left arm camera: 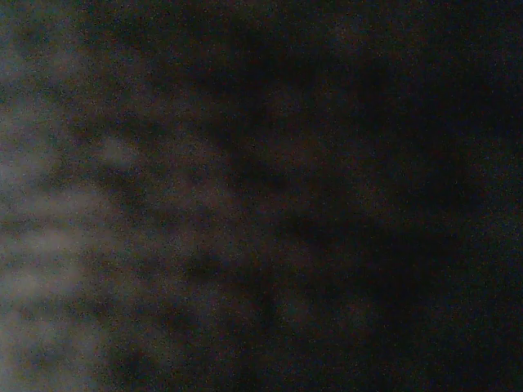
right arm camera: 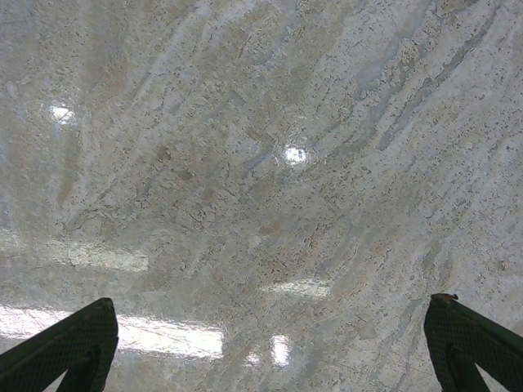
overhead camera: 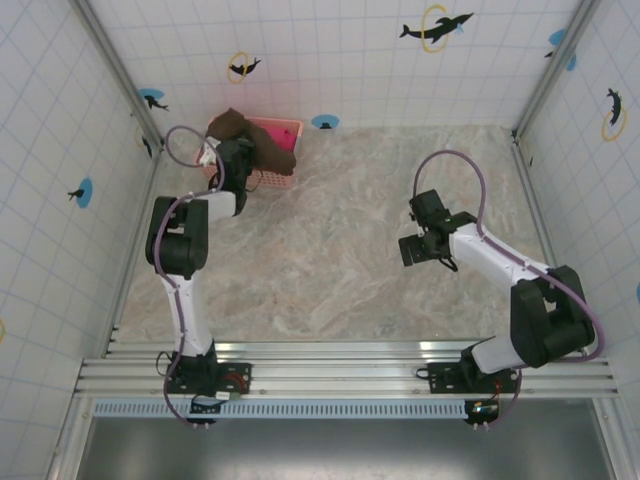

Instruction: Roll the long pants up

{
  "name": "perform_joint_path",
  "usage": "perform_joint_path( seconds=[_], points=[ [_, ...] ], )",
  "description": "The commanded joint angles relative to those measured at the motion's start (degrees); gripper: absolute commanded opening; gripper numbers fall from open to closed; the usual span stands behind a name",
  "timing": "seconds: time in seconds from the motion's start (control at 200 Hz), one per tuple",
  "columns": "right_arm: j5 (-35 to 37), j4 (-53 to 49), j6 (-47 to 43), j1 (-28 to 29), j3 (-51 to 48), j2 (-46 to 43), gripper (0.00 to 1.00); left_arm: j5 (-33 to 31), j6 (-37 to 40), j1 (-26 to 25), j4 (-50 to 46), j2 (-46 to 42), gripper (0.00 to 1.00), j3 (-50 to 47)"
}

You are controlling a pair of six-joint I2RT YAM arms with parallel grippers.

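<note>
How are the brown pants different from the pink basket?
The long pants are dark brown and floppy, heaped up; the pink basket is bright and boxy. The pants spill over the basket's rim; the basket holds them. Both sit in the far left corner.

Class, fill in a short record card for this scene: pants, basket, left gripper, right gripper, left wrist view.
Pants: dark brown, bunched in and over the basket, not yet rolled.
Basket: pink, at the far left corner of the table.
Left gripper: at the basket, against the pants; whether open or shut cannot be told.
Right gripper: open, above the marbled table top, holding nothing.
Left wrist view: dark and blurred.
</note>
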Motion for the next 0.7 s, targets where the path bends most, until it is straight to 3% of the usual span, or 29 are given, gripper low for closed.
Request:
perform_joint_path(
  seconds=[0.0, 0.15, 0.285, 0.53, 0.696],
  points=[
    [0.88, -2.39, 0.06, 0.26, 2.95, 1.06, 0.99, -3.66, -1.35, 0.23, 7.93, 0.81, 0.0, -1.44],
    [0.95, -4.11, -1.12, 0.3, 5.92, 3.03, 0.99, -7.28, -3.58, -0.59, 5.15, 0.0, 0.0, -6.28],
    [0.53, -4.6, -1.62, 0.4, 7.77, 4.41, 0.99, -9.17, -3.88, -0.6, -3.39, -3.52, 0.0, -10.41],
    [-0.22, -4.68, -2.18, 0.46, 8.46, 4.92, 0.99, -1.63, -2.67, -0.13, -20.51, -6.23, 0.0, -13.22],
    [-0.45, -4.99, -2.48, 0.54, 7.95, 4.23, 0.99, 3.22, 1.17, -0.07, -26.12, -9.05, 0.0, -16.3]
  ],
)
